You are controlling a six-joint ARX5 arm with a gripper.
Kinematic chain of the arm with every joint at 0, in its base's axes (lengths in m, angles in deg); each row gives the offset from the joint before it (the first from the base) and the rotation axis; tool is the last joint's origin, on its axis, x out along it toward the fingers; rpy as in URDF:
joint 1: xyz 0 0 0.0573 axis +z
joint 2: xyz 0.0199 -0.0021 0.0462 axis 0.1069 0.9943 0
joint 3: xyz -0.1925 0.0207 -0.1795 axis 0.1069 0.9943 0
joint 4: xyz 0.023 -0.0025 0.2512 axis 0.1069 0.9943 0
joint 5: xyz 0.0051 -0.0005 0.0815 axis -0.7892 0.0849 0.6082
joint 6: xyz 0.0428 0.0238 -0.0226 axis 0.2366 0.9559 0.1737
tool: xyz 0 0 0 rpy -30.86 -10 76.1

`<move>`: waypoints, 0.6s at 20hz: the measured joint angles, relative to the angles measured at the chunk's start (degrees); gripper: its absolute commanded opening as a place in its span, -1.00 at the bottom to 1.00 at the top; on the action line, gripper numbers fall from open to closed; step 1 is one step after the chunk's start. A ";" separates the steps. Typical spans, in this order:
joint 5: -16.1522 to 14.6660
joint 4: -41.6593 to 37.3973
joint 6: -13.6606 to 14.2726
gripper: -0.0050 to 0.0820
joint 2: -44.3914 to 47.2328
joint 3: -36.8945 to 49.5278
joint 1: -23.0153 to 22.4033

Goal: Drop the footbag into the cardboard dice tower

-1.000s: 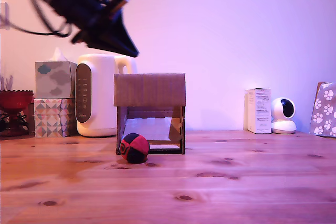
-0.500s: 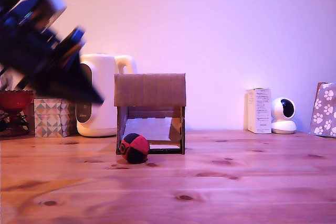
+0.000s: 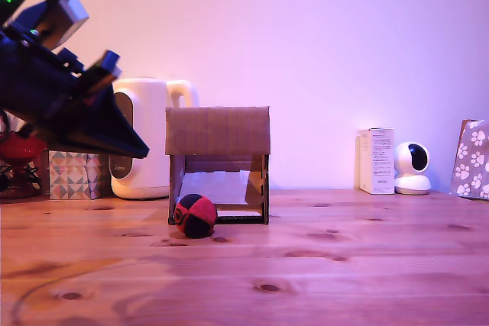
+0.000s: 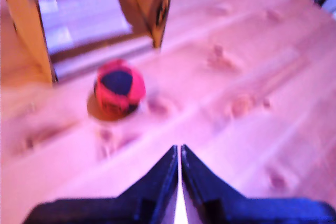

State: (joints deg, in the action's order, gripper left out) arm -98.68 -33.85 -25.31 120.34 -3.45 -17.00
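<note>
Footbag [image 3: 195, 215]: sitting on the wooden table [image 3: 321, 265], right at the tower's front opening toward the exterior view's left corner. Close to the frame, can't tell if it touches. Nothing is holding it.

Dice tower [image 3: 218, 164]: brown cardboard, plain upper band, framed opening below with a pale ramp [image 3: 216, 186] sloping down inside. My guess is the ball needs to go in from the top, since the ramp exits where the ball sits now.

Gripper [image 4: 180, 153]: fingers pressed together with just a sliver of a gap, empty. It hangs above the table at the exterior view's left, tips angled down toward the ball but well apart from it. Looks lined up for an approach; it'd have to spread before it can grab anything.

Task progress: pickup not yet done, I'd say.

Background stuff: white electric kettle [image 3: 141, 139] behind the tower, patterned tissue box [image 3: 79, 175], red bowl [image 3: 17, 146], white carton [image 3: 376, 160], small white camera [image 3: 412, 167], paw-print bag [image 3: 474, 159].

Writing: carton and kettle have print, too small to read. Wrist view is blurry, nothing legible.
</note>
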 measured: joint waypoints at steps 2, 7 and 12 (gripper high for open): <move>0.02 -3.61 -0.02 -0.94 1.86 0.00 0.00; 0.72 -14.14 -0.02 -0.94 7.17 0.00 0.00; 2.38 -21.09 -0.02 -0.89 13.66 -0.02 -0.02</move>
State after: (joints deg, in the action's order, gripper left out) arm -96.30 -54.94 -25.33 134.00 -3.47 -17.02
